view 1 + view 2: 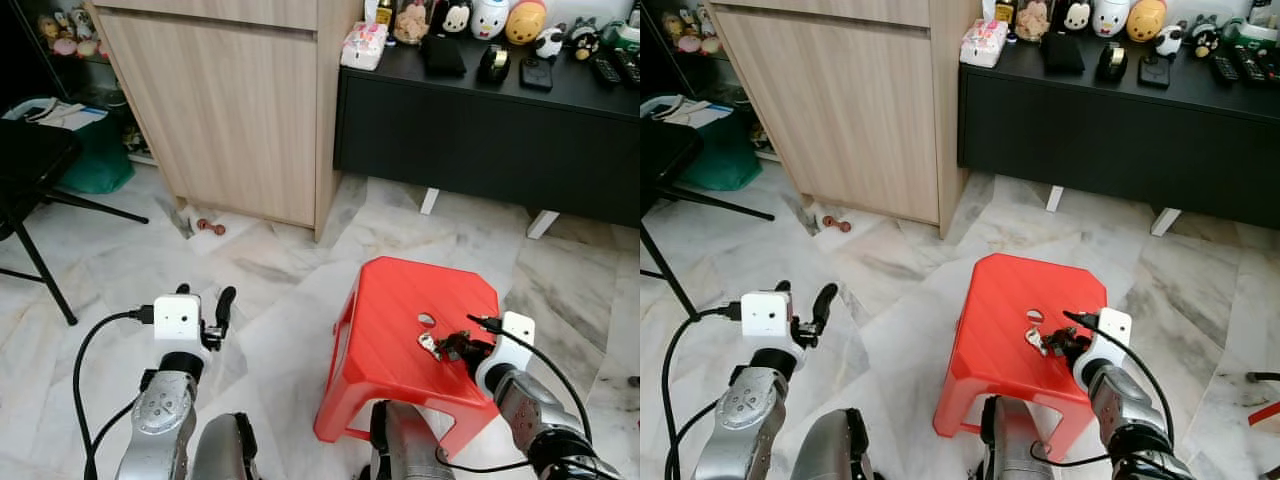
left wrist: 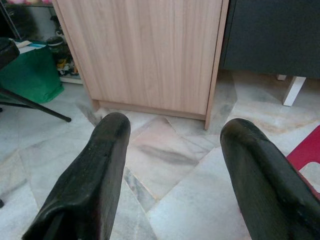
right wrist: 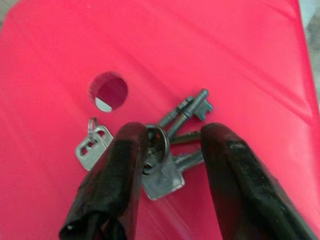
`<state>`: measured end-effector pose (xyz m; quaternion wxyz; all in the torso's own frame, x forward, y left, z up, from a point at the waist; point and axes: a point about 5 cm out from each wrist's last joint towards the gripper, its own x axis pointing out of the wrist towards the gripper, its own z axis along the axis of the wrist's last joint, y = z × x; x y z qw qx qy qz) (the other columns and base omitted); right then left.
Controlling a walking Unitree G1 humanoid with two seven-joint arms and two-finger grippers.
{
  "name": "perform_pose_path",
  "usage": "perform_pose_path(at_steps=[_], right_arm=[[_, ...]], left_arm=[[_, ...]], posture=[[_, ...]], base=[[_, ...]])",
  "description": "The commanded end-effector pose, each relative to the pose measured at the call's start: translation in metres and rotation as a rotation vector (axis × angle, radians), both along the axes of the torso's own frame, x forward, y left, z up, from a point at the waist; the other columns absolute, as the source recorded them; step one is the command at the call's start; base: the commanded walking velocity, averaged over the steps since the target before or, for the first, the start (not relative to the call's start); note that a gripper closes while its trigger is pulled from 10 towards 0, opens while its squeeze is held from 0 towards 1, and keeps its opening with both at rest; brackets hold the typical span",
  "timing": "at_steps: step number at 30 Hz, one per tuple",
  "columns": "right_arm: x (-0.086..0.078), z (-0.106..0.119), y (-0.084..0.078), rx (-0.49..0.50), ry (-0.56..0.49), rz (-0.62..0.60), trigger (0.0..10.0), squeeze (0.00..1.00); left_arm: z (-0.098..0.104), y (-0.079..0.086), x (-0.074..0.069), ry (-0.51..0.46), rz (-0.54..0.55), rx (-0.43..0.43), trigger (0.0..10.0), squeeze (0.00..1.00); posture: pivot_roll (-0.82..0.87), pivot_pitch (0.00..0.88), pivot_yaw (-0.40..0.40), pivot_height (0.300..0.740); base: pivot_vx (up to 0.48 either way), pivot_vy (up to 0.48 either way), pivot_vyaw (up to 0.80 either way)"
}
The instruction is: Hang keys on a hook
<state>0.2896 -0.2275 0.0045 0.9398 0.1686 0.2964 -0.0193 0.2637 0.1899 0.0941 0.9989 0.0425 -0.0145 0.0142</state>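
At about nine o'clock in the left eye view, a black chair (image 1: 30,165) is standing on the marble floor (image 1: 270,300), with a green bin (image 1: 95,160) behind it. At about eight o'clock the left gripper (image 1: 205,310) is hovering over bare floor, its two fingers standing well apart with nothing between them and pointing toward the wooden cabinet (image 1: 230,110) at eleven o'clock. A black sideboard (image 1: 480,130) carrying small toys is running across from one to two o'clock.

Moving right, the red stool (image 1: 400,300) is sitting at about five o'clock, a round hole (image 3: 107,91) in its seat. The keys (image 3: 160,155) are lying flat on that seat just beside the hole, and the right gripper (image 3: 172,145) is reaching down at them from four o'clock. Its fingers (image 3: 125,170) are parted, straddling the key ring, with one finger overlapping the ring's edge; I cannot tell whether it is already touching. Nothing is being held yet.

The risk, as I judge it, is in the closing: the bunch is lying thin and flat on smooth plastic, so the fingers may be pinching one loose key only, or pushing the ring so it slides toward the hole or the stool's edge. No hook is visible anywhere here, so the keys would also be swinging during whatever carry is needed.
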Motion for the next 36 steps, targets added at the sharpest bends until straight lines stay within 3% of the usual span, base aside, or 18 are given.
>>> perform_pose_path(at_steps=[1, 2, 3, 24, 36], right_arm=[[0.002, 0.003, -0.001, -0.001, -0.008, 0.005, 10.0, 0.49], [0.002, 0.003, -0.001, -0.001, -0.008, 0.005, 10.0, 0.49], [0.002, 0.003, -0.001, -0.002, -0.009, 0.008, 10.0, 0.0], [-0.001, -0.001, 0.01, 0.026, 0.018, 0.072, 10.0, 0.0], [-0.002, 0.001, 0.004, 0.018, 0.001, 0.043, 10.0, 0.0]], left_arm=[[0.0, -0.001, 0.001, 0.0, -0.003, 0.002, 10.0, 0.0], [0.0, -0.001, 0.001, 0.0, -0.003, 0.002, 10.0, 0.0], [0.0, -0.001, 0.001, 0.0, -0.003, 0.002, 10.0, 0.0], [0.0, -0.001, 0.001, -0.003, -0.007, 0.003, 10.0, 0.0], [0.0, -0.002, 0.001, -0.002, -0.009, 0.0, 10.0, 0.0]], posture=[[-0.09, 0.125, -0.068, 0.596], [-0.09, 0.125, -0.068, 0.596], [-0.09, 0.125, -0.068, 0.596], [-0.08, 0.116, -0.069, 0.596], [-0.09, 0.121, -0.07, 0.596]], base=[[0.0, 0.0, 0.0], [0.0, 0.0, 0.0], [0.0, 0.0, 0.0], [0.0, 0.0, 0.0], [0.0, 0.0, 0.0]])
